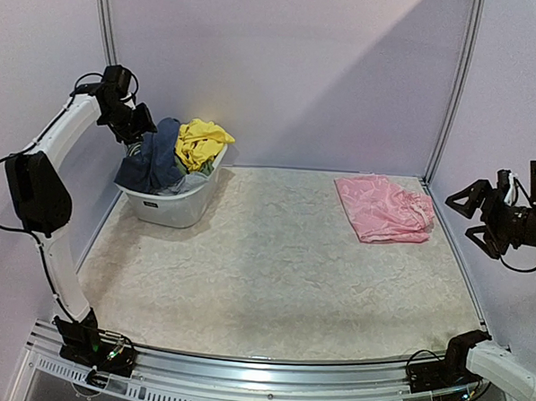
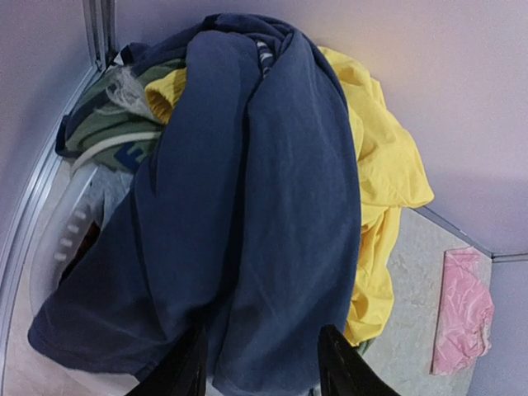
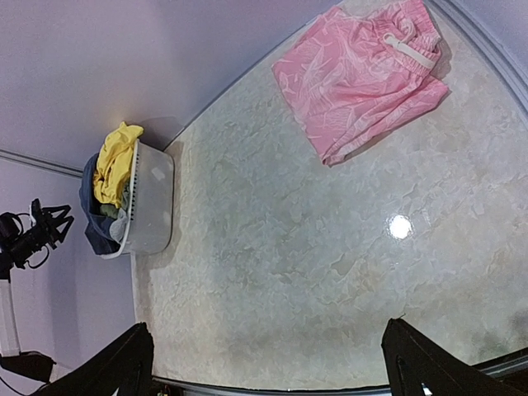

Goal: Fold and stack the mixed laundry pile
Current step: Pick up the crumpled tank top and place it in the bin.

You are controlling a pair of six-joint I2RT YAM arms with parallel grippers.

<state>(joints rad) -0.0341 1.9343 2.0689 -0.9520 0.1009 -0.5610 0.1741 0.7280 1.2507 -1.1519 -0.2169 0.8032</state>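
Right before my left gripper point(image 2: 262, 330), whose two dark fingers are standing apart and clasping nothing, a navy soft cloth garment point(image 2: 272, 206) is draping over the heap. A yellow cloth garment point(image 2: 384, 165) is bunching on one side of it and a green-grey cloth piece point(image 2: 103, 124) on the other, all piled in the white plastic tub point(image 1: 173, 209) at the far left of the mottled beige table point(image 3: 289, 247). Well apart, near the far right corner, a pale pink patterned piece point(image 3: 355, 78) is lying flat on the table, while my right gripper point(image 3: 266, 324) is hovering with its fingers wide open, holding nothing.
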